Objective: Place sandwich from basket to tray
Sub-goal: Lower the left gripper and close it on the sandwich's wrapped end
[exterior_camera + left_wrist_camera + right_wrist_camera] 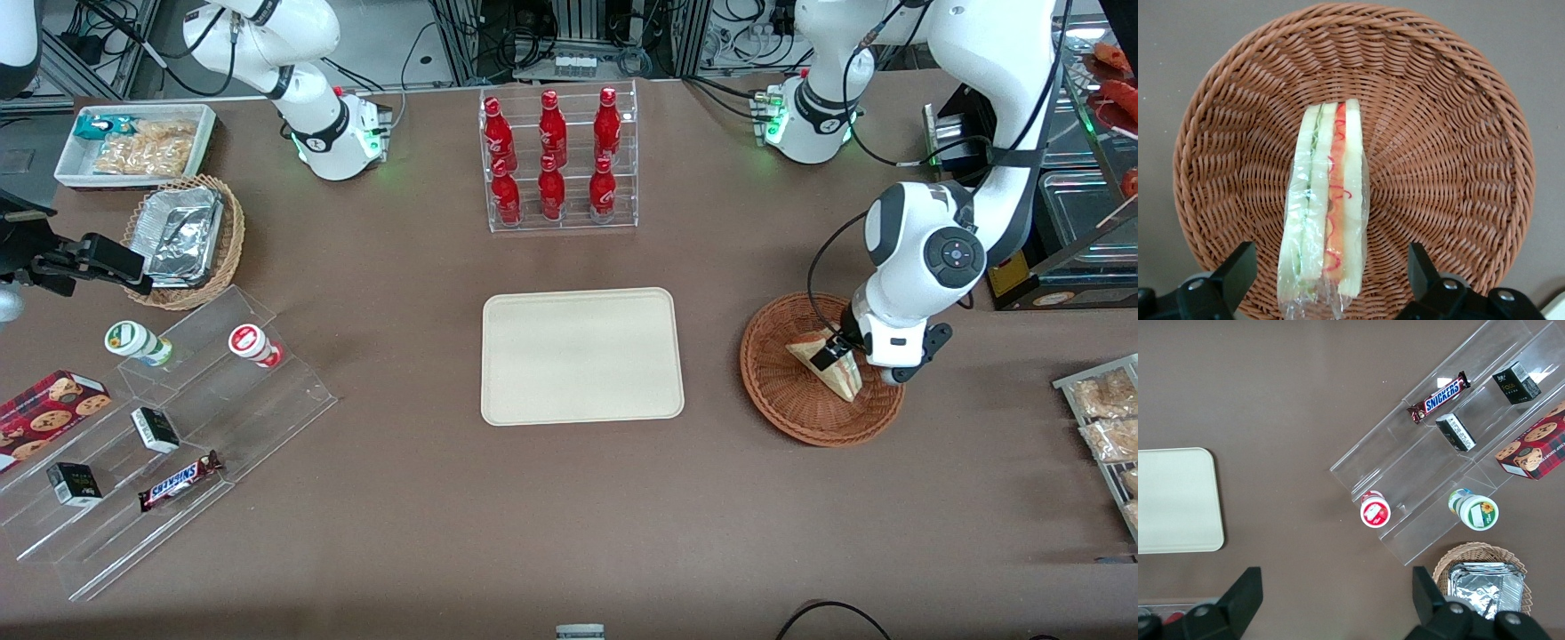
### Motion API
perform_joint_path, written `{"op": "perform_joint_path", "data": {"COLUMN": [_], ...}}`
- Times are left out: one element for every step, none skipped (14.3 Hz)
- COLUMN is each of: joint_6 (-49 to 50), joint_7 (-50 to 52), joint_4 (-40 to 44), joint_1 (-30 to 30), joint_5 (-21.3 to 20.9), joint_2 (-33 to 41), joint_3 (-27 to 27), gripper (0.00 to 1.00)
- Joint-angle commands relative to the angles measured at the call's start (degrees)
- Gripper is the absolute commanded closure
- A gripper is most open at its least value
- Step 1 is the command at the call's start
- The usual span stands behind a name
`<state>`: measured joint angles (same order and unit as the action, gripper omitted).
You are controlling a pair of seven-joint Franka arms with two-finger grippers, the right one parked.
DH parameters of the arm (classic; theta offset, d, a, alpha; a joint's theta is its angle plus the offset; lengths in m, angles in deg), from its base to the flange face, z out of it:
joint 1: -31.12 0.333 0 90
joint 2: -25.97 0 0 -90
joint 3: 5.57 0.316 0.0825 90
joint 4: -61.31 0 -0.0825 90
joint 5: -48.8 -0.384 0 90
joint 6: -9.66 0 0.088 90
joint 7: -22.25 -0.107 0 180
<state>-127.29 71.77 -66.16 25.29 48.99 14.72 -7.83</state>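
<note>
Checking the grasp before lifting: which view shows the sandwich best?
The left wrist view: the sandwich lies in the basket between the open gripper fingers. The front view shows it partly covered; the right wrist view misses it.

Sandwich (1325,213) near tip cut by frame edge; end effector (1328,273) fingertips only visible.

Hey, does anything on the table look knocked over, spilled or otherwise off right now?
Nothing stands out. The wrapped sandwich stands on edge in the basket, the open gripper straddling it. The tray lies flat and bare; the bottles stand upright in their rack.
</note>
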Motion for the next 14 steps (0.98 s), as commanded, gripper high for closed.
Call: {"op": "perform_joint_path", "data": {"joint_6": [-0.4, -0.5, -0.5, -0.5, -0.6, -0.9, -0.9, -0.8, -0.9, -0.9, -1.0, -1.0, -1.0, -0.9], "joint_7": [2.9, 3.7, 4.6, 5.9, 7.3, 8.1, 8.4, 9.0, 10.2, 10.6, 10.6, 10.6, 10.6, 10.6], "joint_4": [-0.8, -0.8, -0.8, -0.8, -0.8, -0.7, -0.8, -0.8, -0.7, -0.7, -0.7, -0.7, -0.6, -0.6], "joint_1": [0.2, 0.3, 0.4, 0.4, 0.4, 0.3, 0.3, 0.3, 0.3, 0.1, 0.0, 0.0, 0.0, 0.0], "joint_5": [-0.3, -0.3, -0.3, -0.2, -0.2, -0.2, -0.2, -0.2, -0.2, -0.2, -0.2, -0.2, -0.1, -0.1], "joint_2": [0.5, 0.4, 0.3, -0.1, -0.9, -1.5, -1.7, -1.8, -2.5, -2.8, -3.3, -3.8, -4.2, -4.3], "joint_3": [0.2, 0.2, 0.3, 0.2, 0.2, 0.2, 0.2, 0.2, 0.2, 0.2, 0.2, 0.2, 0.2, 0.2], "gripper": [0.0, 0.0, 0.0, 0.0, 0.0, 0.0, 0.0, 0.0, 0.0, 0.0, 0.0, 0.0, 0.1, 0.32]}}
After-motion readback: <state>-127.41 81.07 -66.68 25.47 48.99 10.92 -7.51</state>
